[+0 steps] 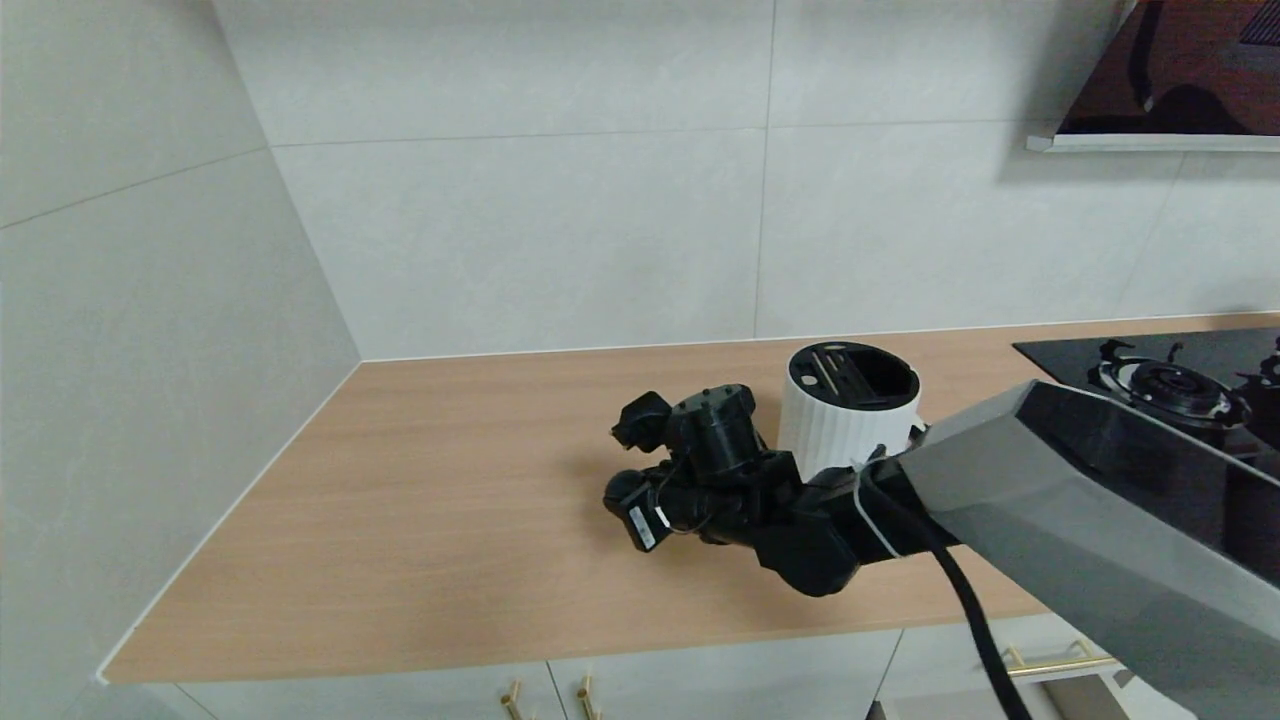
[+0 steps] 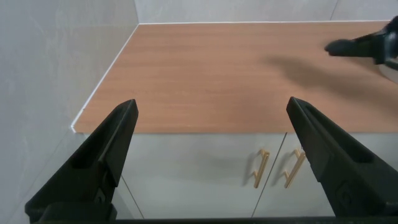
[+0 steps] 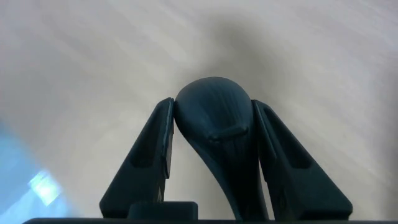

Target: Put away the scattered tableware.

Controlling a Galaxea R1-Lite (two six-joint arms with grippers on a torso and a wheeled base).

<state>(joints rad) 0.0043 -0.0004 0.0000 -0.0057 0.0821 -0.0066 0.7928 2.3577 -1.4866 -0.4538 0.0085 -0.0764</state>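
Note:
My right gripper [image 3: 212,111] is shut on a dark spoon [image 3: 214,127], whose rounded bowl sits clamped between the two fingers just above the wooden counter [image 1: 450,480]. In the head view the right gripper [image 1: 640,490] hovers low over the counter, just left of a white ribbed utensil holder [image 1: 848,425] with a black slotted top. A thin stick-like utensil [image 1: 826,371] stands in one slot. My left gripper [image 2: 211,106] is open and holds nothing; it hangs in front of the counter's front edge, above the cabinet doors.
Tiled walls close off the counter at the back and on the left. A black gas stove [image 1: 1170,385] lies at the right, under a range hood [image 1: 1150,100]. White cabinet doors with gold handles [image 2: 264,168] run below the counter edge.

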